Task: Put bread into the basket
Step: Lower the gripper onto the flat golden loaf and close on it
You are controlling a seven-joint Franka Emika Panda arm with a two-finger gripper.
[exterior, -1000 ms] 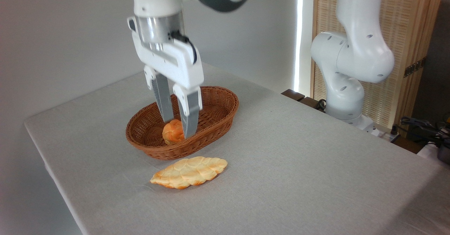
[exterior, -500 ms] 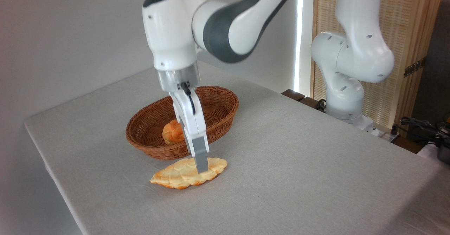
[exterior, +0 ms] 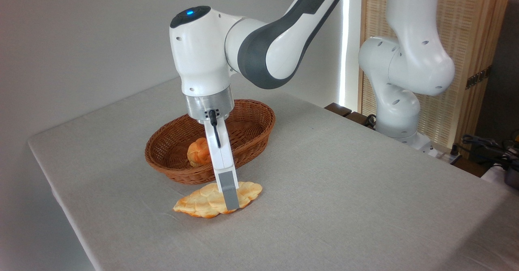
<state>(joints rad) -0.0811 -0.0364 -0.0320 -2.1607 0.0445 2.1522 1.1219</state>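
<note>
Gripper [exterior: 229, 206] now stands edge-on to the camera with its tip down at the near edge of the bread [exterior: 211, 200]; a second ago it was open high above the loaf, and half a second ago it had already come down and turned over the loaf, so the last stretch has been a short further descent. Only one finger [exterior: 228, 194] shows from this side, the other hidden behind it, so I cannot tell how wide the jaws stand or whether they have closed on anything. The bread lies flat on the table [exterior: 344, 206] just in front of the basket, in the same spot and at the same angle as before, so it looks not yet lifted. The bun sits in the basket's left end. By my reading the arm has moved to grasping the loaf, with the lift and carry into the basket all left to do.
</note>
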